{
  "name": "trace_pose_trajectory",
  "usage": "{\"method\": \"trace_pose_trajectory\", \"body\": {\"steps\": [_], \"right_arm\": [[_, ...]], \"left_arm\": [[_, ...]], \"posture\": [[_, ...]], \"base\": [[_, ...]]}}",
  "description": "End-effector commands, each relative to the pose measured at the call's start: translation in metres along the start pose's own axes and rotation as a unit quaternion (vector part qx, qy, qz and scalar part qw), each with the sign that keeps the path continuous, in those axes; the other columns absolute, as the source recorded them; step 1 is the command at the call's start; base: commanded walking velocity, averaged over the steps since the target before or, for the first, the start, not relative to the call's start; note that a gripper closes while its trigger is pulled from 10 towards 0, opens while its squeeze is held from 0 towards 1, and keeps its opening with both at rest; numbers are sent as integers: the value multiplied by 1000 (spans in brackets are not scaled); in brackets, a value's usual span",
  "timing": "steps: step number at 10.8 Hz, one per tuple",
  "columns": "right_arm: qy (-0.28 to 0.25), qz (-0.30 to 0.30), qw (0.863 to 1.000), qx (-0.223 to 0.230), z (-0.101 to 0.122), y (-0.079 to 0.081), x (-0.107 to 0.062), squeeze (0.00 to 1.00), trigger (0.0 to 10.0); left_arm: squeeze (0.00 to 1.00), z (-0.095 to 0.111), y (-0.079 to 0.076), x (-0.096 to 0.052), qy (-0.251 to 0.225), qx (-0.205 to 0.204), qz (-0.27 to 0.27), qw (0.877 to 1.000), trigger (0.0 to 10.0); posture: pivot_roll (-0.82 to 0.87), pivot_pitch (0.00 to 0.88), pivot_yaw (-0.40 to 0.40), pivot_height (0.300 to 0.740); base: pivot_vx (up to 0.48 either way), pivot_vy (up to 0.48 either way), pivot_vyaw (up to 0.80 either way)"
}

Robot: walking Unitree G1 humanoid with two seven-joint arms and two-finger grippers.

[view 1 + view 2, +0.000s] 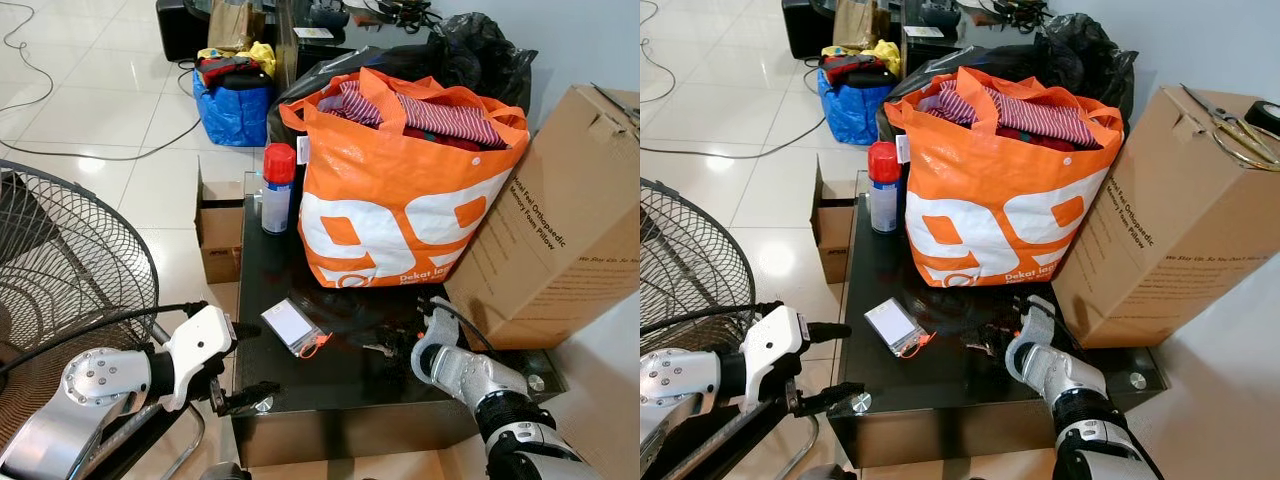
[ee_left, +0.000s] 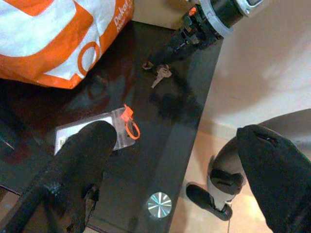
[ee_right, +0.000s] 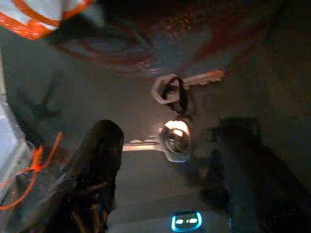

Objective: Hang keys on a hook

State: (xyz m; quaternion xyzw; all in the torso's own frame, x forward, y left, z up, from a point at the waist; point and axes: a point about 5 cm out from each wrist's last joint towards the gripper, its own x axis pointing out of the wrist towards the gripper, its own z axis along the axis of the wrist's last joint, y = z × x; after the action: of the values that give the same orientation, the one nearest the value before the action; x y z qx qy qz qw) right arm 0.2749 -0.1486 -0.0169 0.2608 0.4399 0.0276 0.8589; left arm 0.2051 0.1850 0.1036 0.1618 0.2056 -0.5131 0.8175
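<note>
A small bunch of keys (image 1: 378,348) lies flat on the dark glass table (image 1: 330,385), in front of the orange bag. My right gripper (image 3: 177,170) hovers low over the keys (image 3: 174,138), open, one black finger (image 3: 97,170) on each side of them and not touching. From the left wrist view the same right gripper (image 2: 167,53) points down at the keys (image 2: 158,73). My left gripper (image 1: 242,362) is open and holds nothing at the table's front left corner, close to a clear card holder (image 1: 292,326) with an orange clip.
A full orange shopping bag (image 1: 400,200) stands mid-table, with a red-capped spray can (image 1: 277,188) to its left. A big cardboard box (image 1: 570,220) leans at the right. A floor fan (image 1: 60,270), a small carton (image 1: 218,225) and a blue bag (image 1: 230,105) are on the left.
</note>
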Motion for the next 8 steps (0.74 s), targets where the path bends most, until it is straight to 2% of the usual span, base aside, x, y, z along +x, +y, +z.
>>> {"method": "trace_pose_trajectory", "body": {"steps": [1,2,5,6,7,8], "right_arm": [[-5,-3,1000,-3,5,1,0,416,10000],[3,-8,1000,-10,2,4,1,0,10000],[6,-27,999,-19,0,3,3,0,10000],[6,-30,999,-18,0,3,4,0,8706],[6,-41,999,-15,-2,3,5,0,2353],[10,-49,999,-16,-3,2,5,0,1373]], "left_arm": [[537,0,-4,3,2,7,-8,1000,10000],[541,0,-5,4,2,6,-10,1000,10000],[541,1,-4,3,3,8,-9,1000,10000],[541,1,-4,3,3,8,-9,1000,10000],[541,1,-4,4,3,8,-10,1000,10000],[541,1,-4,4,4,9,-11,1000,10000]], "posture": [[62,44,-150,740],[62,44,-150,740],[63,48,-151,740],[63,48,-150,740],[65,49,-150,740],[65,48,-150,740]], "base": [[0,0,0],[0,0,0],[0,0,0],[0,0,0],[0,0,0],[0,0,0]]}}
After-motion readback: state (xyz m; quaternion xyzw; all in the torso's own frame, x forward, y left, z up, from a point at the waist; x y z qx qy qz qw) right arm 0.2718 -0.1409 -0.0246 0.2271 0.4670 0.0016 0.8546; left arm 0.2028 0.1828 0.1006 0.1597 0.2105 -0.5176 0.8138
